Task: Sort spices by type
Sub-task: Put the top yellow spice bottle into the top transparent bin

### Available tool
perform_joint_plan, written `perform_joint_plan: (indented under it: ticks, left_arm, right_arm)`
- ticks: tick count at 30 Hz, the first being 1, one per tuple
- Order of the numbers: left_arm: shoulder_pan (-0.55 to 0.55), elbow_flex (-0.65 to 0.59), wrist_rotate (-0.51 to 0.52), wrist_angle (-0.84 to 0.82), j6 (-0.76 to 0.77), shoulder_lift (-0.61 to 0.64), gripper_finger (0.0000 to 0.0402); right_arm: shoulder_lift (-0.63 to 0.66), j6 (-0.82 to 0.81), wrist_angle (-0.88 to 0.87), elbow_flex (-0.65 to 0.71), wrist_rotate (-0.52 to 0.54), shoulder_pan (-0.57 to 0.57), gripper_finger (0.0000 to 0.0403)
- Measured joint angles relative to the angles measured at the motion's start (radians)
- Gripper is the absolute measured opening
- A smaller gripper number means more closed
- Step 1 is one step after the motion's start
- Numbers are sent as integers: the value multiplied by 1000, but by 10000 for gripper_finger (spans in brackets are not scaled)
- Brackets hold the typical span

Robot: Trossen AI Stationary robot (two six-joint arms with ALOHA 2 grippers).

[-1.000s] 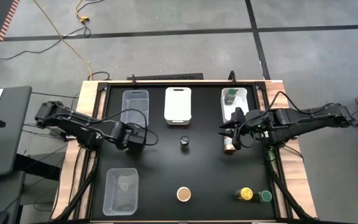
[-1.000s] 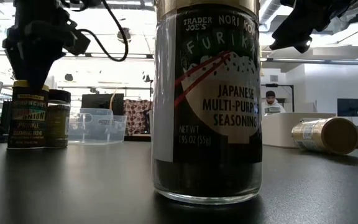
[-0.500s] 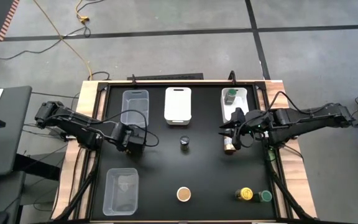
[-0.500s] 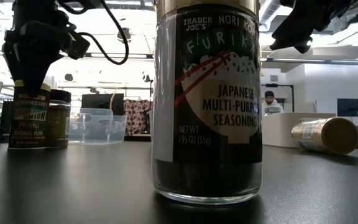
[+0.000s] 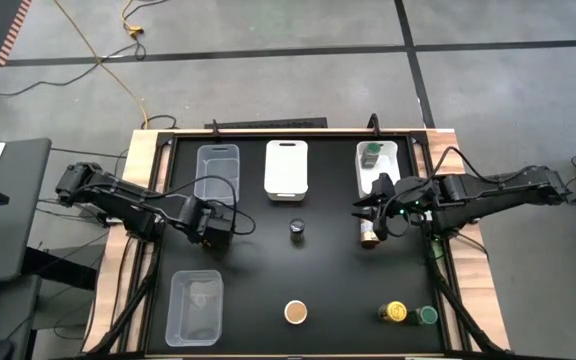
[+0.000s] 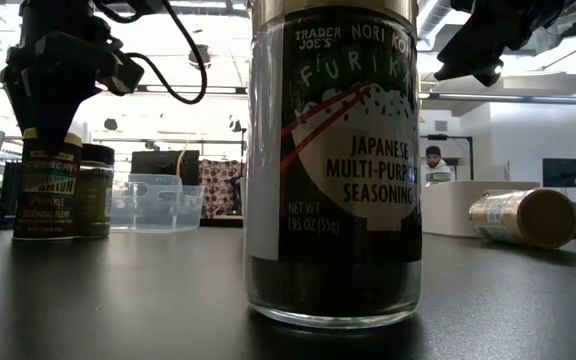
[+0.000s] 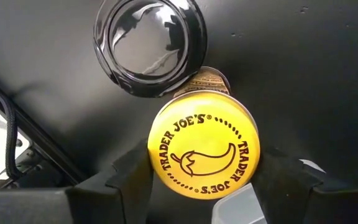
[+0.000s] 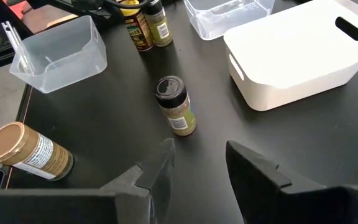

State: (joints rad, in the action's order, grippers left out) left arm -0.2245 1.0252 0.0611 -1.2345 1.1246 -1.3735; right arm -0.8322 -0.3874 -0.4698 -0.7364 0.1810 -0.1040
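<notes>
Left gripper (image 5: 215,222) clamped on the lid of the yellow-topped jar (image 7: 204,154), upright on the left side of the table (image 5: 258,275), just beside a dark-topped jar (image 7: 151,43). Right gripper (image 8: 197,163) right of centre, jaws apart, empty, near a tan-topped jar (image 5: 370,236) lying on its side.

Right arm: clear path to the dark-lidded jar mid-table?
Probably yes. The right end effector is open, facing the dark-lidded jar with bare table between; the lying tan-topped jar sits aside. Left arm works elsewhere.
</notes>
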Motion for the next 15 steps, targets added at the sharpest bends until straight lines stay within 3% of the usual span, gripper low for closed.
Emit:
perform_joint_plan:
  ticks: [6, 15]
  left_arm:
    - [0, 5, -40, -5, 7, 8, 224]
    - [-29, 120, -42, -139, 80, 86, 224]
  right_arm:
    - [0, 0, 0, 0, 0, 0, 172]
    - [0, 5, -7, 0, 0, 0, 172]
